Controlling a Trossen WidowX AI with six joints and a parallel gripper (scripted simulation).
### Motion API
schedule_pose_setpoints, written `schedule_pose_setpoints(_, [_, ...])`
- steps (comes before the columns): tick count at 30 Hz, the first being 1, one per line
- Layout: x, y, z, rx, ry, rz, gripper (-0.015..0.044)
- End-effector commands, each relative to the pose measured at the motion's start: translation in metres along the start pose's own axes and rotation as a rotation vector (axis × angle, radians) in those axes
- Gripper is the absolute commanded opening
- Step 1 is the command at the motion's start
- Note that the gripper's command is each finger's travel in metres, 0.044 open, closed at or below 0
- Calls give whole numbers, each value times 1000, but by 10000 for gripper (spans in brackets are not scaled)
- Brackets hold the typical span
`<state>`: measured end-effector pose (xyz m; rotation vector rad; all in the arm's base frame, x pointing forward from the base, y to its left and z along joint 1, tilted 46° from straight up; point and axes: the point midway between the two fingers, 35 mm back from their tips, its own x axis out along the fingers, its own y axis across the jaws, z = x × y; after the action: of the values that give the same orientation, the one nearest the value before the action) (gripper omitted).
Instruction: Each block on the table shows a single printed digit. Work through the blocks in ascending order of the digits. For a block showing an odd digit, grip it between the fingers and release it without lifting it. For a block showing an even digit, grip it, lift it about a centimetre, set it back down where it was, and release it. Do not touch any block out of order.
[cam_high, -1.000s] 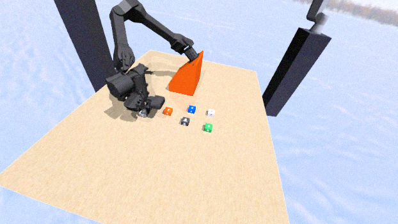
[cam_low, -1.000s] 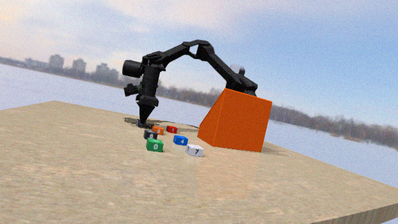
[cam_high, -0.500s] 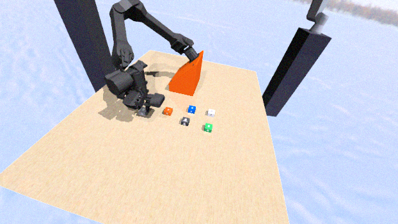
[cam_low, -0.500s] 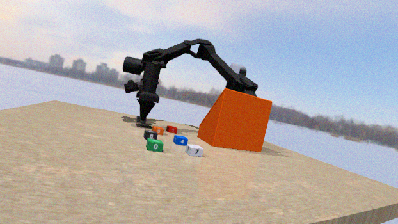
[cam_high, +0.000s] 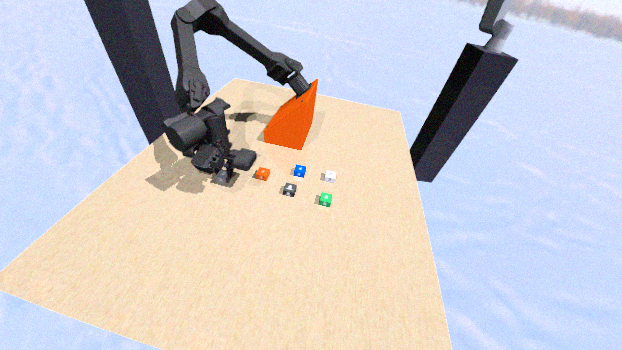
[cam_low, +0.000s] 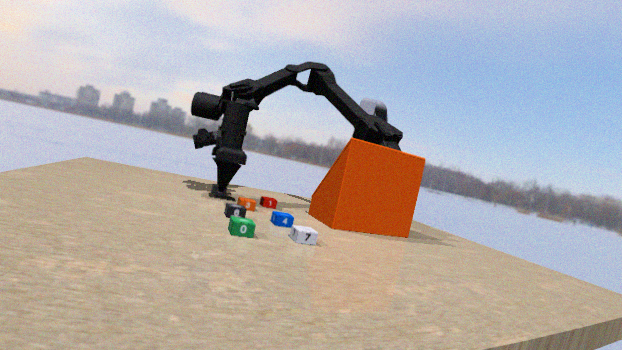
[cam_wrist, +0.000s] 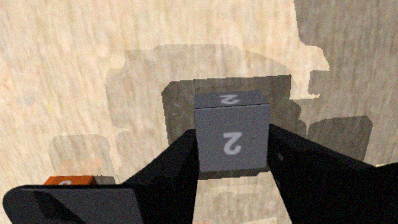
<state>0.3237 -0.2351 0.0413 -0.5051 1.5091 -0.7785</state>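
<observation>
Left of centre in the top view, the gripper is clamped on the grey 2 block, presumably for its even-digit turn; next, a slight lift, then straight down.

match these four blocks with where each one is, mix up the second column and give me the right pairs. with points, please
1. gray block showing 2 (cam_high: 223, 177) (cam_wrist: 232, 137)
2. green block (cam_high: 325, 200) (cam_low: 242, 227)
3. red block (cam_low: 268, 202)
4. white block (cam_high: 330, 176) (cam_low: 304, 235)

a. hidden behind the arm in the top view
b. between the fingers of the tool (cam_high: 227, 176) (cam_low: 220, 194) (cam_wrist: 233, 142)
c. nearest block to the exterior camera that shows a 7
d. beside the white block, showing a 0 in the exterior view

Right pairs: 1-b, 2-d, 3-a, 4-c
</observation>
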Motion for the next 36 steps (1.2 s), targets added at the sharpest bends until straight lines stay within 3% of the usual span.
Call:
schedule_pose_setpoints(1, [6,2,-2,-8,8,3,120])
schedule_pose_setpoints(9, [6,2,-2,-8,8,3,120])
schedule_pose_setpoints(20, [6,2,-2,-8,8,3,400])
schedule_pose_setpoints(31, [-30,2,-2,-8,8,5,400])
schedule_pose_setpoints(33, [-43,3,0,-8,8,7,348])
schedule_pose_setpoints(36, [-97,3,0,-8,8,10,269])
